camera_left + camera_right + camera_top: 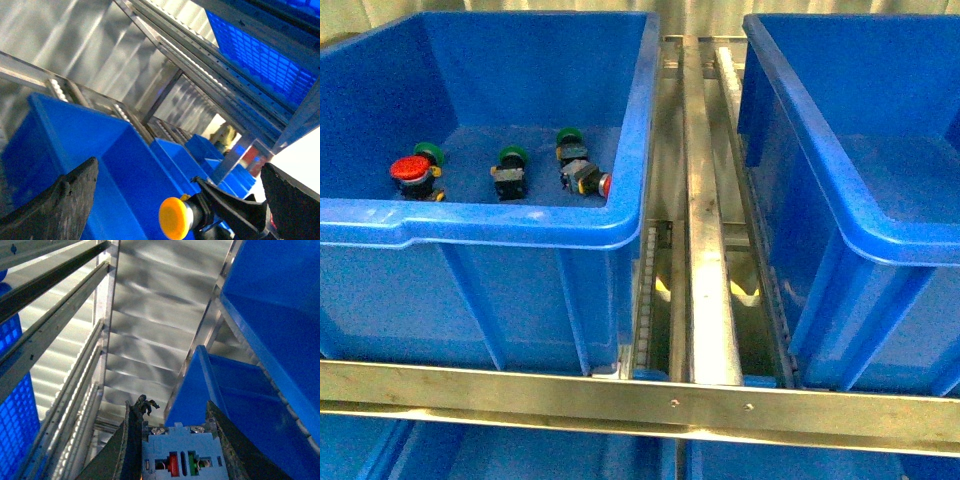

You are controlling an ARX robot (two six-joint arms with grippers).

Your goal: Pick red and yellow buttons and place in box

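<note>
In the left wrist view a yellow-capped push-button (pixel 174 218) is clamped by my right gripper's black fingers (pixel 235 210). It hangs between the wide-apart pads of my open left gripper (pixel 178 170), touching neither. The right wrist view shows the right gripper (pixel 170 415) shut on that button's blue-grey contact block (pixel 180 452). Neither arm appears in the front view. There, the left blue bin (pixel 520 225) holds a red-capped button (pixel 410 170) standing at the left. A second red button (pixel 590 180) lies on its side. The right blue box (pixel 880 235) shows no contents.
Green-capped buttons (pixel 512 156) (pixel 568 137) (pixel 432 153) share the left bin. A metal roller rail (pixel 708 250) runs between the two bins. A steel crossbar (pixel 640 400) spans the front. More blue bins (pixel 180 160) and corrugated metal wall (pixel 150 330) surround the grippers.
</note>
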